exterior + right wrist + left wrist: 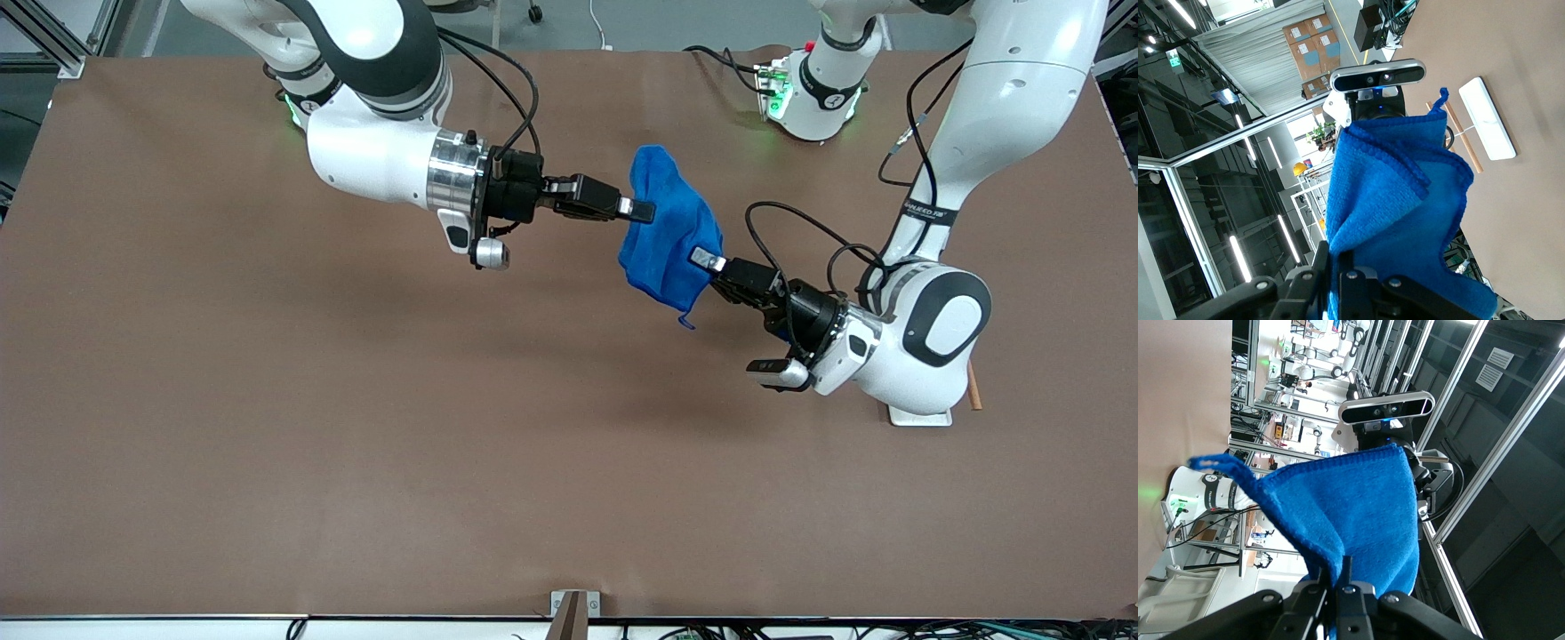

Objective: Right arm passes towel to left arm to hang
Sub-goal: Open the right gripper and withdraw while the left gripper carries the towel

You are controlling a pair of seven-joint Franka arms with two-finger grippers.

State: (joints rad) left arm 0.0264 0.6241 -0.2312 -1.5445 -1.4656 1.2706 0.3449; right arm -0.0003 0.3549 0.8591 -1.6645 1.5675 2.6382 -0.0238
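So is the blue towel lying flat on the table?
No, the bright blue cloth towel hangs in the air, pinched by both arms' fingers.

Towel (1351, 520) pinched in left claw (1341, 587)

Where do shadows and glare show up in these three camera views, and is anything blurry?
Front view: the towel and arms cast soft shadows on the table; green base lights glow. Left wrist view: bright daylit background, towel sharp. Right wrist view: ceiling strip lights glare; the right hand at the frame edge looks dark and soft.
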